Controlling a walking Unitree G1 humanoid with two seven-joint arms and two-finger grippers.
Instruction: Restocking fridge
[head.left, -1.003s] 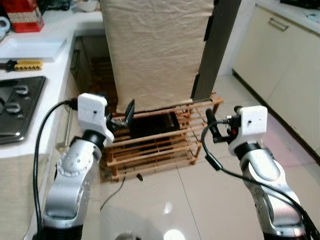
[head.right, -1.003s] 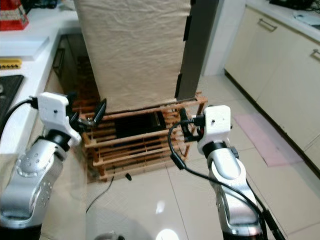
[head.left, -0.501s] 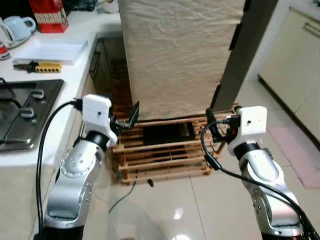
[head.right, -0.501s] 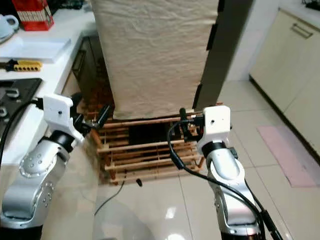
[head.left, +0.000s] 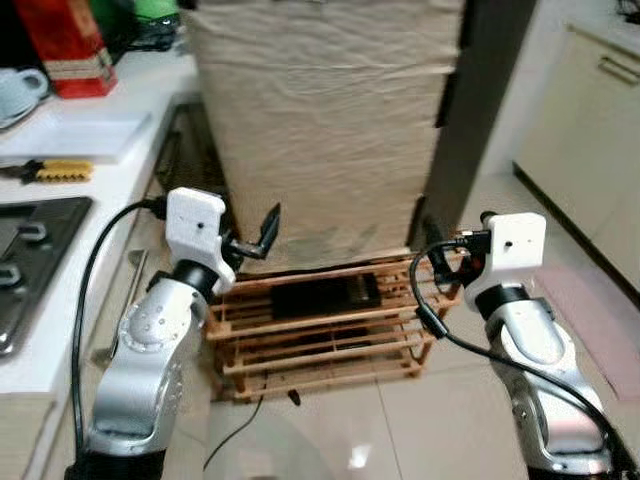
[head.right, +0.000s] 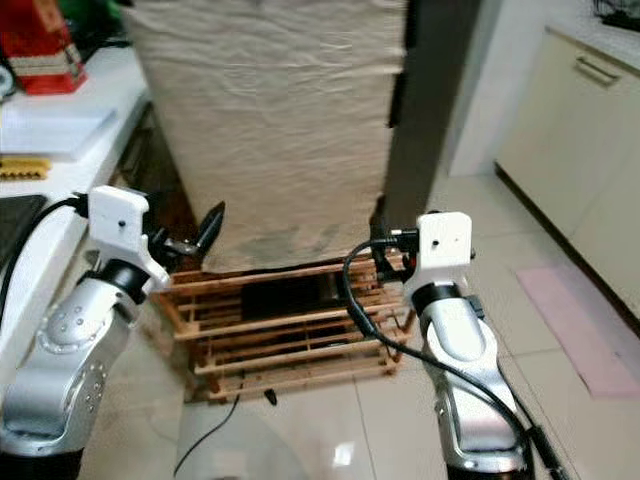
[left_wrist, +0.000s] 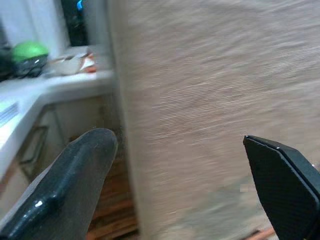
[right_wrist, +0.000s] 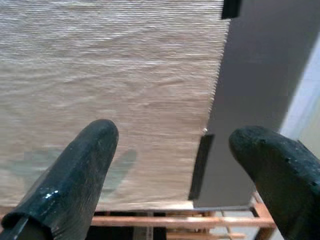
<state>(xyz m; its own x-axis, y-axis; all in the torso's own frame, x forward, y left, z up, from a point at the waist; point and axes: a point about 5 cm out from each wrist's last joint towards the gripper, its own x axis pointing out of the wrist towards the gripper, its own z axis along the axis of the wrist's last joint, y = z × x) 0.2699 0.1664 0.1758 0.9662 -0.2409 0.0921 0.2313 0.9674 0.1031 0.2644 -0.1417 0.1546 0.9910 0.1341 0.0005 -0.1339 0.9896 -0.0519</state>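
Meanwhile the view has swung back onto the cloth-draped fridge (head.left: 320, 130) on its wooden rack (head.left: 320, 335), seemingly nearer, with left gripper (left_wrist: 180, 185) and right gripper (right_wrist: 172, 172) both wide and empty, restocking unstarted.

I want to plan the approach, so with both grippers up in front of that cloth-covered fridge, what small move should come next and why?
Probably a short step forward. The open left gripper and open right gripper hold nothing and hang short of the beige cloth draped over the tall dark fridge on its wooden slatted rack. No handle or door edge is within reach yet.
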